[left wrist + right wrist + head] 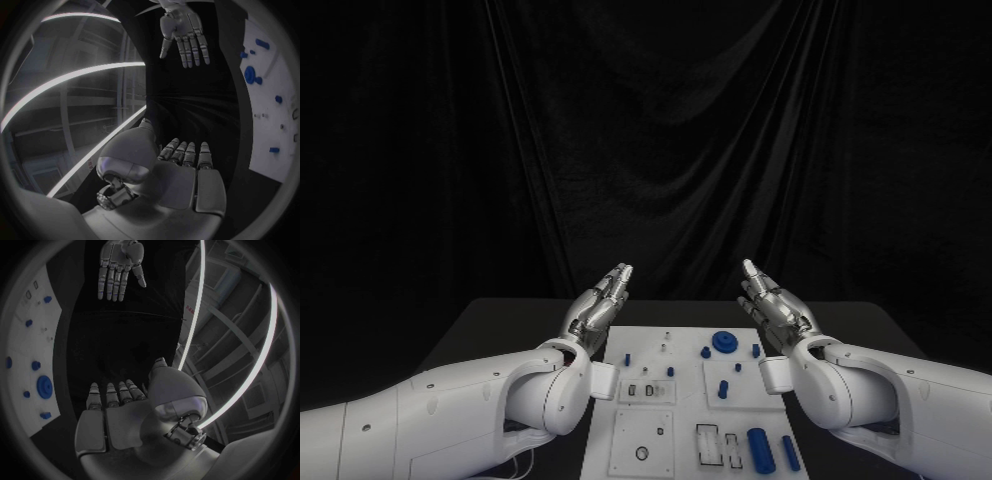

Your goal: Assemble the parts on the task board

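Task board (678, 400), lettering unreadable.

So the black table (502, 320) sits in the lower part of the head view, against a dark curtain (661, 140). Lying flat in the middle of it is the white task board (678, 415), running from mid-frame down to the bottom edge. The bare table top shows as dark strips on the left and right of the board, and a bit behind its far edge. Nothing else I can make out resting directly on the table itself.
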Controlling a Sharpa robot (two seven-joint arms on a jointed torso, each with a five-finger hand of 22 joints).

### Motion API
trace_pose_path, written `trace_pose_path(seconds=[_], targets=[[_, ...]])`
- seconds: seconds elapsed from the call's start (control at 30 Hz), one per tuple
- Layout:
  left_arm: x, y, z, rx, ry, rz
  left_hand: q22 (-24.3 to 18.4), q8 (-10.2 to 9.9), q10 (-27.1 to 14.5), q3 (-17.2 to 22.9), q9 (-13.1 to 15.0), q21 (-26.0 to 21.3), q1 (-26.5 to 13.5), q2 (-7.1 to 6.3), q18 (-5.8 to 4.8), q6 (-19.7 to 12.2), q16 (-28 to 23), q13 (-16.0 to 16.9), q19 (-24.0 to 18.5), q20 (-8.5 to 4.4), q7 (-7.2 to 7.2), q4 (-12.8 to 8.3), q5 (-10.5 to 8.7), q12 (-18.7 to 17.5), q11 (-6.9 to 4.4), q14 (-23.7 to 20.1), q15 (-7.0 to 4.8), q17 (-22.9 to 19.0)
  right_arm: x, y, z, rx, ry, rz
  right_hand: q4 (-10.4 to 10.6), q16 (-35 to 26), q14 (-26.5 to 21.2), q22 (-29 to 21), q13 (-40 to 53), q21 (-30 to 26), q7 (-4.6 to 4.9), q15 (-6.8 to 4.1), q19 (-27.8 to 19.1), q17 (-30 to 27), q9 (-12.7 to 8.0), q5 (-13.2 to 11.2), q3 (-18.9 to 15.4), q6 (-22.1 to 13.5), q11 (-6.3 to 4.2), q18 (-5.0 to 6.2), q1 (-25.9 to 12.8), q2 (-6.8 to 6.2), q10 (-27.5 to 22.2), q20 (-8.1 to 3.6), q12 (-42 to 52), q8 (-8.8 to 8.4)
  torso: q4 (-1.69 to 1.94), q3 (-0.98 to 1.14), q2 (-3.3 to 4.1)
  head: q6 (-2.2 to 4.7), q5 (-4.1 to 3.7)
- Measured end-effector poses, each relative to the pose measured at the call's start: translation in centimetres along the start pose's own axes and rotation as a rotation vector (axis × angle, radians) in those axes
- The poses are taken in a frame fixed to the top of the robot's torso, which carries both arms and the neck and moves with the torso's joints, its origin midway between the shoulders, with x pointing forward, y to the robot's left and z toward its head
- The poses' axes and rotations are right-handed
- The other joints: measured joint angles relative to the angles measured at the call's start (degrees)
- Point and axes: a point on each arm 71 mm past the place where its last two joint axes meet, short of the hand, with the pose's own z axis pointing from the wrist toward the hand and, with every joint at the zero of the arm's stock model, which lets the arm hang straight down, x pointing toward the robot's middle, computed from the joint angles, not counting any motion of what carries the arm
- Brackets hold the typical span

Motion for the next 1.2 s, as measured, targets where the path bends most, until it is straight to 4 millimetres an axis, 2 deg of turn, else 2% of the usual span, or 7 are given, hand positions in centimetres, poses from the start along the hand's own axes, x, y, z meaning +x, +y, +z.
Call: trace_pose_path(seconds=[0.3, 0.53, 0.63, 0.7, 0.87, 1.07, 1.2], targets=[[1.2, -0.5, -0.1, 0.028, 0.206, -0.163, 0.00, 0.00, 0.13, -0.15, 0.09, 0.00, 1.34, 0.09, 0.26, 1.10, 0.00, 0.01, -0.02, 2.88, 0.80, 0.14, 0.03, 0.00, 0.95, 0.00, 2.48, 0.01, 0.3, 0.4, 0.5, 0.076, 0.169, 0.144, 0.06, 0.00, 0.00, 0.00, 0.00, 0.00, 1.99, 2.45, 0.02, 0.00, 0.37, 0.00, -0.06, 1.99, 1.99, -0.01, 0.65, 0.07, 0.10, 0.84, 0.00, 0.57, 0.01, 0.00, 0.00, 0.01, 0.01], [1.7, -0.7, -0.2, 0.032, 0.293, -0.255, 0.02, 0.92, 4.71, -0.34, 0.67, 0.00, 4.87, -0.09, 0.63, 5.36, 0.48, 1.09, 0.08, 6.88, 2.79, 0.31, 3.48, 1.65, 4.86, 0.58, 6.41, 0.16, 0.6, 0.5, 0.5, 0.105, 0.241, 0.218, 0.05, 0.00, 0.01, 0.01, 0.34, 0.00, 4.18, 6.05, 0.18, 0.00, 0.80, 0.00, -0.37, 4.18, 4.29, -0.02, 1.64, -0.19, 0.35, 2.92, 0.69, 1.99, 0.01, -0.01, 0.00, 0.01, 0.01], [-0.1, -0.8, -0.1, 0.044, 0.292, -0.245, 0.32, 1.35, 7.45, -0.79, 0.93, 0.31, 6.65, -0.15, 1.15, 7.56, 2.23, 1.68, 0.79, 7.96, 3.90, 0.30, 5.86, 4.07, 6.32, 1.64, 7.46, 0.73, -1.0, 0.9, -0.1, 0.101, 0.266, 0.250, 0.06, 0.00, 0.04, 0.35, 0.64, 0.16, 5.65, 7.96, 0.72, 0.00, 1.10, 0.00, -0.69, 5.65, 5.88, -0.03, 1.99, 0.05, 0.71, 4.42, 1.93, 3.02, -0.02, -0.02, 0.23, -2.70, -0.20], [-1.2, -0.9, -0.1, 0.052, 0.284, -0.231, 0.71, 1.56, 8.67, -0.79, 1.09, 0.91, 8.31, -0.22, 1.15, 9.04, 3.42, 1.96, 1.53, 8.69, 4.63, 0.30, 7.79, 5.79, 6.92, 2.28, 8.11, 1.02, -2.0, 1.1, -0.3, 0.097, 0.273, 0.264, 0.06, 0.38, 0.46, 0.87, 0.84, 1.09, 6.70, 9.53, 1.98, 0.23, 1.29, 0.63, -0.69, 6.79, 7.04, -0.03, 3.21, -0.06, 0.99, 5.67, 2.97, 3.91, -0.03, -0.03, 0.44, -3.63, -0.28], [-1.1, -1.0, -0.1, 0.063, 0.320, -0.209, 1.67, 2.35, 11.83, -0.79, 1.37, 2.94, 11.43, -0.42, 1.14, 12.22, 6.90, 2.48, 4.57, 10.58, 5.85, 0.30, 9.81, 10.18, 8.09, 5.16, 9.18, 1.63, -2.0, 1.2, -0.8, 0.097, 0.327, 0.298, 0.06, 3.93, 3.77, 2.09, 1.87, 3.62, 9.12, 11.80, 5.91, 1.41, 2.05, 4.03, -0.69, 12.06, 10.95, -0.02, 7.26, -0.47, 3.47, 8.47, 9.50, 7.67, -0.07, -0.02, 1.16, -4.89, 0.14], [-2.0, -1.1, -0.4, 0.072, 0.327, -0.170, 5.55, 3.29, 17.67, 0.21, 1.89, 11.56, 18.62, -1.50, 1.06, 18.06, 14.56, 3.30, 17.33, 11.34, 6.86, -0.70, 19.46, 17.86, 9.62, 12.88, 10.92, 2.70, -2.9, 1.6, -1.1, 0.090, 0.341, 0.309, -1.42, 12.23, 13.40, 4.96, 3.05, 10.79, 9.85, 13.28, 19.52, 3.54, 2.71, 10.67, 0.79, 16.54, 14.65, -0.04, 14.35, -1.09, 7.13, 9.68, 20.37, 12.17, 0.10, -0.07, 2.08, -6.64, 0.48], [-2.9, -1.4, -1.0, 0.076, 0.318, -0.150, 6.92, 3.46, 18.92, 1.46, 2.02, 14.67, 21.13, -2.65, -0.28, 20.04, 16.63, 3.44, 20.87, 11.19, 6.83, -1.15, 25.07, 20.49, 10.32, 14.98, 11.35, 2.90, -3.1, 2.3, -1.3, 0.081, 0.352, 0.312, -3.14, 16.51, 18.84, 5.74, 3.35, 13.54, 10.65, 13.70, 25.91, 4.53, 2.97, 14.52, 2.18, 19.36, 15.28, -0.04, 18.81, -2.06, 9.76, 9.66, 25.89, 14.38, 0.42, -0.21, 2.50, -7.93, 0.34]])
